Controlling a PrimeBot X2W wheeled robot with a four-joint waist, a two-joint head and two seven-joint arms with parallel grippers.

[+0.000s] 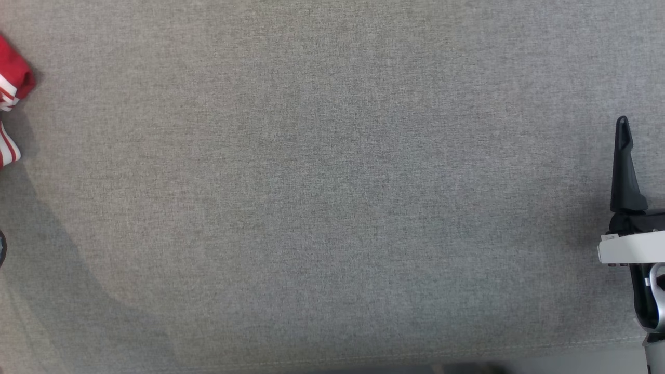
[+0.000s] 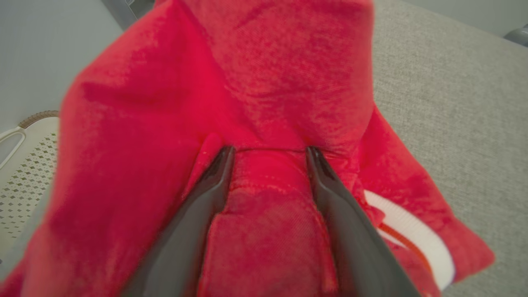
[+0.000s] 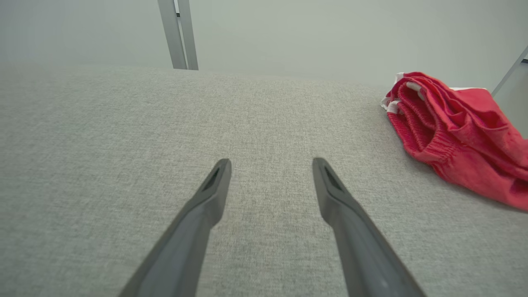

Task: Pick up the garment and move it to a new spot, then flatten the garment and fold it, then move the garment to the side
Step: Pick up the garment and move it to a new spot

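Both spread wide: left fingers (image 2: 194,214) straddle the garment (image 2: 268,74), right fingers (image 3: 198,214) empty, far from it. A shallow bite could slip.

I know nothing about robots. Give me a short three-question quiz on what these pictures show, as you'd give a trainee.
1. True or false: the right claw holds the red garment.
2. Which claw has red cloth between its open fingers? A) left claw B) right claw C) both
3. Fill in: the garment lies on a ___ fabric surface.
Key: 1 false; 2 A; 3 grey.
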